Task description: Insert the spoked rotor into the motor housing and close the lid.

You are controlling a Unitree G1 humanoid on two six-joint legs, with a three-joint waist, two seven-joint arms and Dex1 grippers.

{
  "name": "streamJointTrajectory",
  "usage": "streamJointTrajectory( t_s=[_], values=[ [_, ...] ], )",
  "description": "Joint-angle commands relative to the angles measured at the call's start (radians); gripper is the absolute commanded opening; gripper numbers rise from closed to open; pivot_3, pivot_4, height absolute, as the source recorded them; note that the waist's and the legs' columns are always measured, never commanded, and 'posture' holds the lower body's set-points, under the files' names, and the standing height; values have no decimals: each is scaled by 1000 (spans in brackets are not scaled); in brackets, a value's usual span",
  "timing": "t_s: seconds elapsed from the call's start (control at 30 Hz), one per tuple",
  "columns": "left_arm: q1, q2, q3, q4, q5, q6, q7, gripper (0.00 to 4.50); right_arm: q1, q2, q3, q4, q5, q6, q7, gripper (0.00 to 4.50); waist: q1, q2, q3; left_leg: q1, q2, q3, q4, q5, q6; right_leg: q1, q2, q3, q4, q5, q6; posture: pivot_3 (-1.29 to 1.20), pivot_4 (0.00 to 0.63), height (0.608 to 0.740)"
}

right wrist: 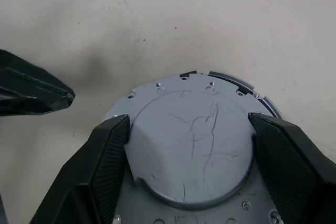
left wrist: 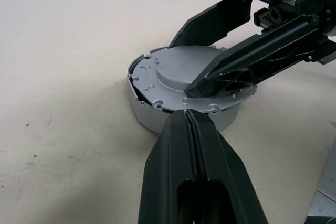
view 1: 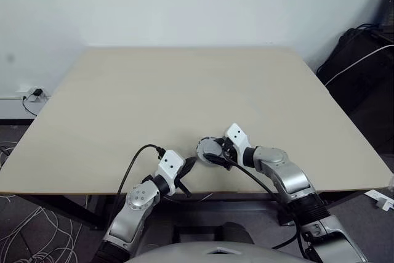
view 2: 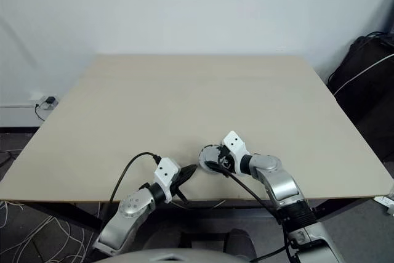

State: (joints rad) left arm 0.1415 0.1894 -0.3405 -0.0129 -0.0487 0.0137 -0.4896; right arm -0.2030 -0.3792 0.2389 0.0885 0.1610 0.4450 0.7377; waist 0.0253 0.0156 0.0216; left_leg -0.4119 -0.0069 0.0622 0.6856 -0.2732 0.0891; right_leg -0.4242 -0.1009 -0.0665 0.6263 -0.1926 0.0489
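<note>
The motor housing (left wrist: 149,118), a small grey puck, stands near the table's front edge. On it lies the lid (right wrist: 191,150), plain raised-centre face up and slightly offset, so a thin dark gap shows along one rim. The spoked rotor is hidden. My right gripper (right wrist: 189,121) reaches over the lid from the right, and its fingers (right wrist: 107,150) press both sides of the raised centre. My left gripper (left wrist: 186,115) is shut, with its tip just short of the housing's left side. In the head view both grippers (view 1: 209,151) are near the housing.
The pale wooden table (view 1: 184,90) stretches away bare behind the housing, and its front edge (view 1: 203,190) lies just below the grippers. A black bag with a white cable (view 1: 360,60) stands off the right side. Loose cables (view 1: 24,232) lie on the floor at the left.
</note>
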Motion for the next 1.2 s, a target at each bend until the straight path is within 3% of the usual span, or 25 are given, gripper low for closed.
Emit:
streamJointTrajectory(
  t_s=[0.03,0.77,1.2],
  values=[
    [-13,-1,8,-42,-3,-14,-2,0,7,7,-41,-45,15,-17,-21,3304,2,0,0,0,0,0,0,0,0,0,0,0,0,0,0,0,0,740],
    [-14,-3,1,-45,-3,-7,-8,0,72,87,-43,-66,-30,-124,-150,3304,3,0,0,0,0,0,0,0,0,-1,1,0,0,0,0,0,0,740],
    [-13,-4,3,-51,-4,-2,-6,0,50,52,-19,-37,-54,-42,-124,3304,3,1,-1,0,0,0,0,0,0,0,1,0,0,0,0,0,0,740]
  ],
)
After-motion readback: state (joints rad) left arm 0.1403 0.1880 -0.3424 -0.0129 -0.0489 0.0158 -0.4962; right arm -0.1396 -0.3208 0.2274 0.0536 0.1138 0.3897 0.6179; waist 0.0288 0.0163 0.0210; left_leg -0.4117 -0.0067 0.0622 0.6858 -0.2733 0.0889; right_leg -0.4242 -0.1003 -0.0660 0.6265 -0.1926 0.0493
